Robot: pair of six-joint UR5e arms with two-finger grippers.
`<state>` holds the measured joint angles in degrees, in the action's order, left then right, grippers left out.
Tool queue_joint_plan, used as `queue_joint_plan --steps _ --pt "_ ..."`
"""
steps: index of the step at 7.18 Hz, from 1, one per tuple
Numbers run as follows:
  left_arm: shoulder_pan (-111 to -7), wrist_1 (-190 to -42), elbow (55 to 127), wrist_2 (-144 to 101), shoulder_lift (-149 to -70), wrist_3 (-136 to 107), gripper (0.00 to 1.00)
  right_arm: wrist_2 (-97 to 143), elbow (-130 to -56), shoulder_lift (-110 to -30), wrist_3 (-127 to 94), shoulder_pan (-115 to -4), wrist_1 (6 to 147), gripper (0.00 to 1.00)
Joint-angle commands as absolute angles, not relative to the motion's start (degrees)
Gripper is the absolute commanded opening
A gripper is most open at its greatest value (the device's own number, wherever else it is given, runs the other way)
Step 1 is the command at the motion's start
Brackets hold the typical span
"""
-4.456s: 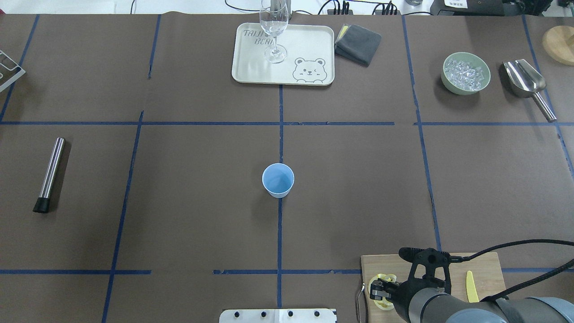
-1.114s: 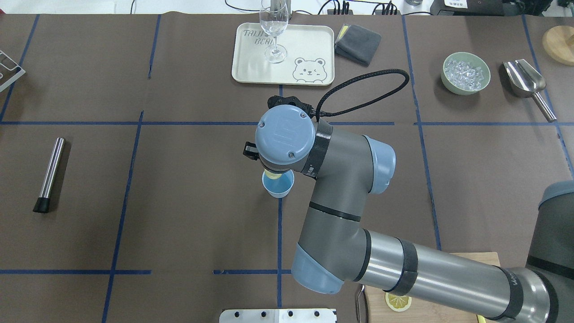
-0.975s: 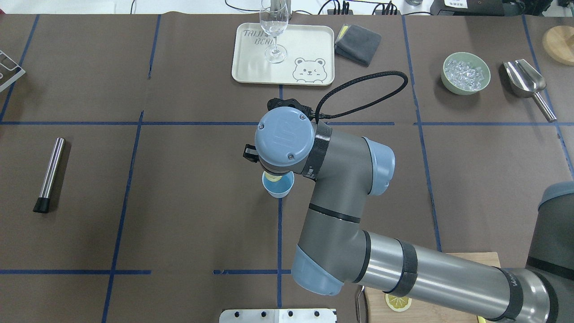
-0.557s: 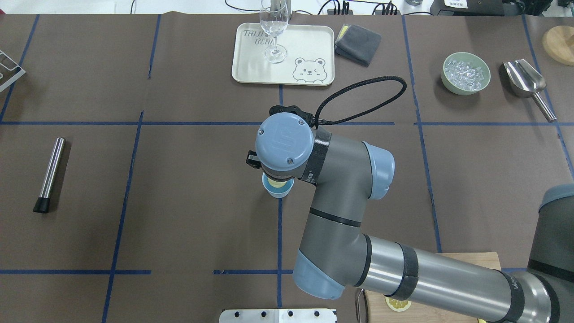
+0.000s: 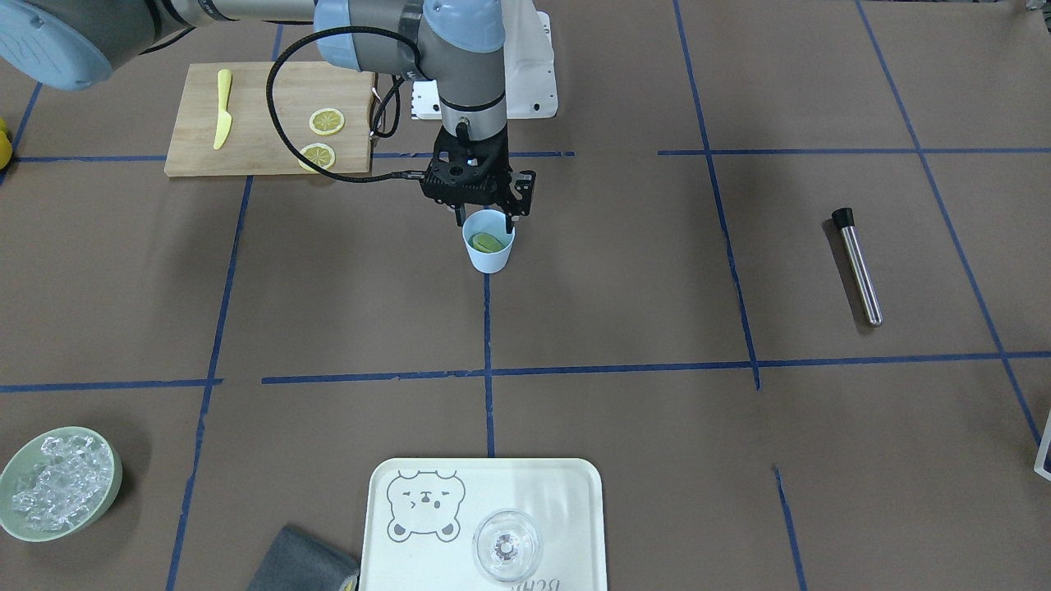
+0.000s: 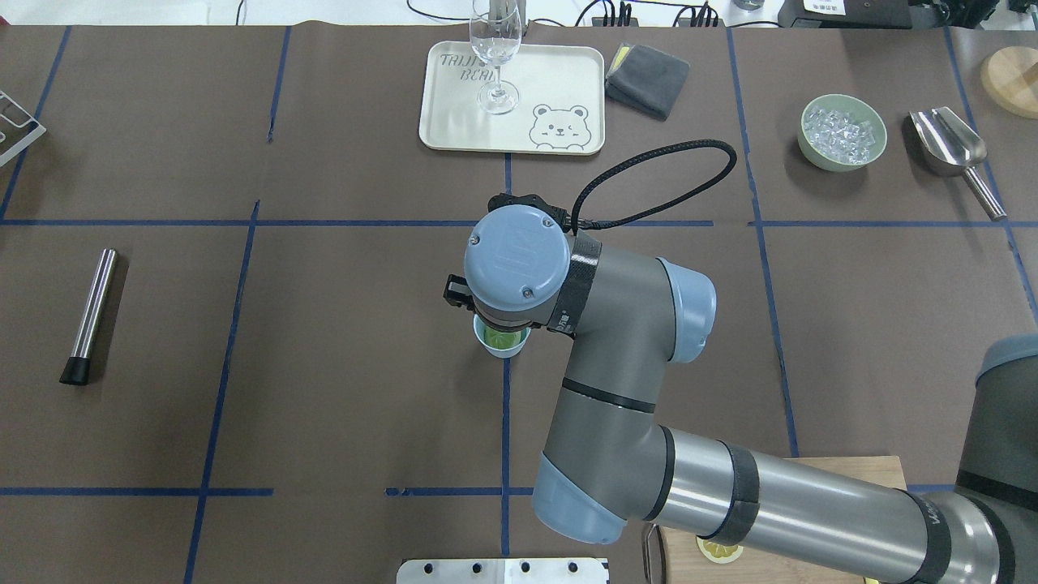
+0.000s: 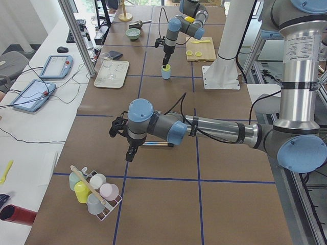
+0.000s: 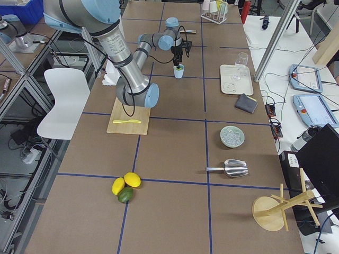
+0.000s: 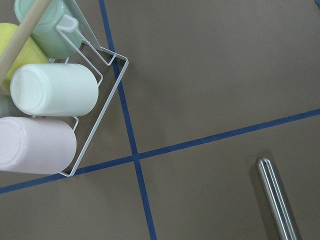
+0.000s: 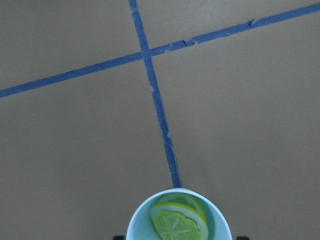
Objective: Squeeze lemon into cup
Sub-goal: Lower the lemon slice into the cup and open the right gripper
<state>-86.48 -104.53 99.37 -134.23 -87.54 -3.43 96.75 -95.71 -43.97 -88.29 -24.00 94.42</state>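
Brown paper with blue tape lines [image 5: 487, 328] is covering the worktop [image 5: 657, 271], and the cup [image 5: 490, 254] is sitting mid-worktop with the lemon [image 10: 179, 224] lying inside it. Right end effector [image 5: 486, 215] is hanging just over the rim, opened wide and holding nothing. Left end effector [image 7: 130, 154]: empty, can't tell whether it's open or closed. My worry is that it's hanging so close to the rim that closing or drifting sideways could be clipping that light cup and tipping it. Tray [image 6: 568, 81] lettering is only partly showing (glass [image 6: 495, 45] blocking it): "TRI…" and "BEA…".
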Motion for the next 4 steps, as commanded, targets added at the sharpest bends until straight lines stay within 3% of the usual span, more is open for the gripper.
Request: queue_joint_plan --steps 1,2,4 --pt "-86.48 -104.5 99.4 -134.21 -87.54 -3.43 1.0 96.77 -95.97 -44.03 -88.24 -24.08 94.22 1.0" --pt "-86.48 -104.5 99.32 -134.21 -87.63 -3.6 1.0 96.85 -98.06 -44.9 -88.16 -24.17 94.57 1.0" --pt "-80.91 -106.6 99.93 -134.12 -88.24 -13.48 1.0 100.0 -110.93 -56.01 -85.01 -27.93 95.27 1.0"
